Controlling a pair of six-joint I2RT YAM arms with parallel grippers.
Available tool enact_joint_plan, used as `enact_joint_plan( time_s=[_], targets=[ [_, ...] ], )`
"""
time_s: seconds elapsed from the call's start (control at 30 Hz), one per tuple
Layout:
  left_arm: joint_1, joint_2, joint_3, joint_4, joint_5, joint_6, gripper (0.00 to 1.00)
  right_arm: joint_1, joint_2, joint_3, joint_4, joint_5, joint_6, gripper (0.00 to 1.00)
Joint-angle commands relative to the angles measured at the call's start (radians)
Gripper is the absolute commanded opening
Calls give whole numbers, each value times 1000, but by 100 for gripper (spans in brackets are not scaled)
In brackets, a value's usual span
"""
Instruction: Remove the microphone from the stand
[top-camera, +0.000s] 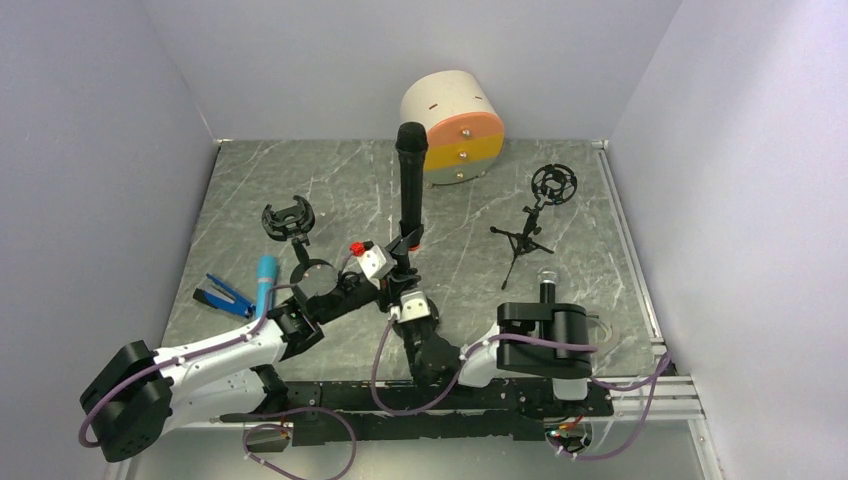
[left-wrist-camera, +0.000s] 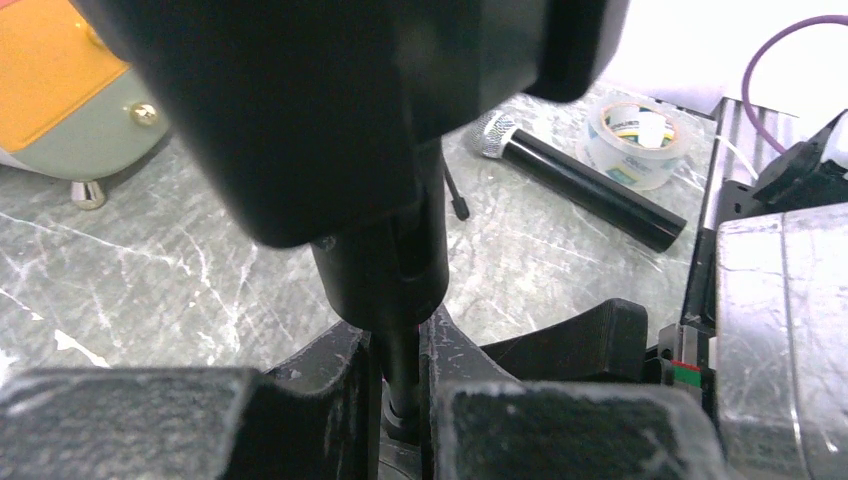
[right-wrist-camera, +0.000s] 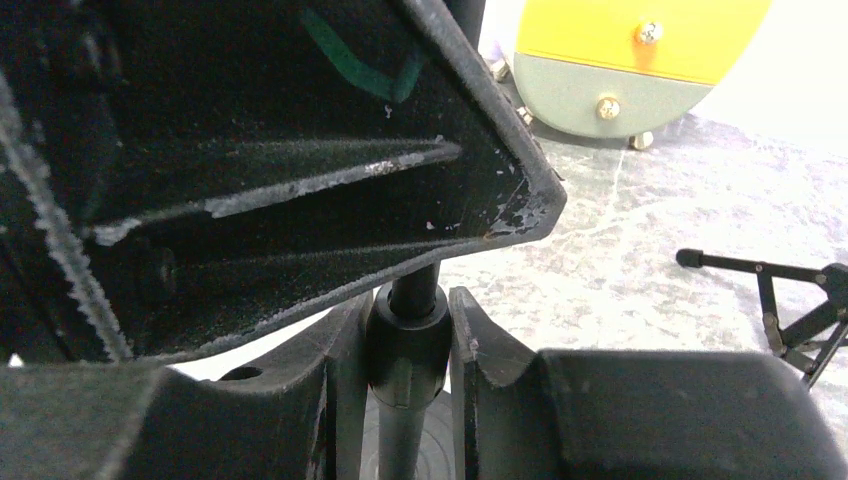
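1. Reaching in from the 7 o'clock corner of the top view, the left arm is stretching low across the table (top-camera: 300, 190) toward the centre, where the left gripper (top-camera: 392, 262) is meeting the stand (top-camera: 407, 243). The right arm is folding in from 4 o'clock, with its wrist turning up toward 12 o'clock and the right gripper (top-camera: 405, 292) sitting just below the left one. The black microphone (top-camera: 410, 180) is standing upright in the stand, rising toward 12 o'clock in front of the round drawer unit (top-camera: 452, 125).
2. In the left wrist view, the left gripper (left-wrist-camera: 400, 375) is closing on the thin pole of the stand (left-wrist-camera: 380, 275), with both fingers (left-wrist-camera: 335, 375) pressing against it. At 2 o'clock a second microphone (left-wrist-camera: 580, 185) is lying flat beside a tape roll (left-wrist-camera: 630, 140).
3. In the right wrist view, the right gripper (right-wrist-camera: 408, 320) is clamping a thick collar on the stand (right-wrist-camera: 405, 360), its fingers (right-wrist-camera: 470, 345) hugging both sides. At 3 o'clock a tripod stand (right-wrist-camera: 790, 300) is resting on the table.
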Motion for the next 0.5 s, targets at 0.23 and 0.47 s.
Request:
enact_joint_plan(
  time_s=[0.23, 0.47],
  targets=[
    [-10, -28, 48, 57, -17, 57, 3, -16, -171, -238, 187, -432, 163, 66],
    [-11, -17, 51, 54, 28, 54, 3, -195, -410, -409, 10, -860, 465, 81]
  ],
)
